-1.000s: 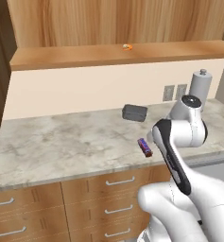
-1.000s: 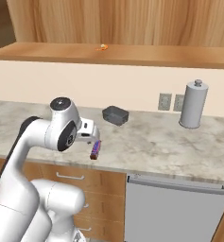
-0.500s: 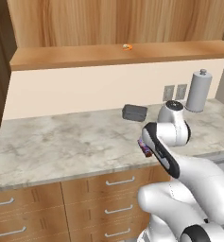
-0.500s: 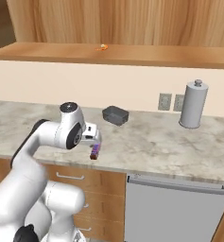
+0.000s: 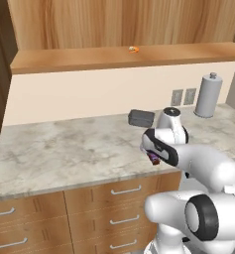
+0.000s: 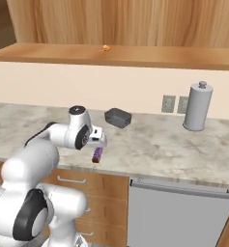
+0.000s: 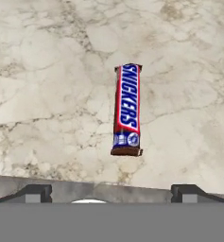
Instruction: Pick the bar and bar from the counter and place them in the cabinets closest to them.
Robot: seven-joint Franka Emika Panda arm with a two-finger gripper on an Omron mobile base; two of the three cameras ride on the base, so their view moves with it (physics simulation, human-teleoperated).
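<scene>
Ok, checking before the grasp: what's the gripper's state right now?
Gripper: jaws open, holding nothing, above the bar lying on the counter.

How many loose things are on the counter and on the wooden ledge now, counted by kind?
Snack bar: 1
Dark grey block: 1
Grey canister: 1
Small orange thing on the ledge: 1
Total: 4

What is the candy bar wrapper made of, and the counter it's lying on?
The bar looks wrapped in smooth printed plastic or foil, judging by its bright lettering. The counter looks like polished marble or stone, pale with grey-brown veins, though it could be imitation.
</scene>
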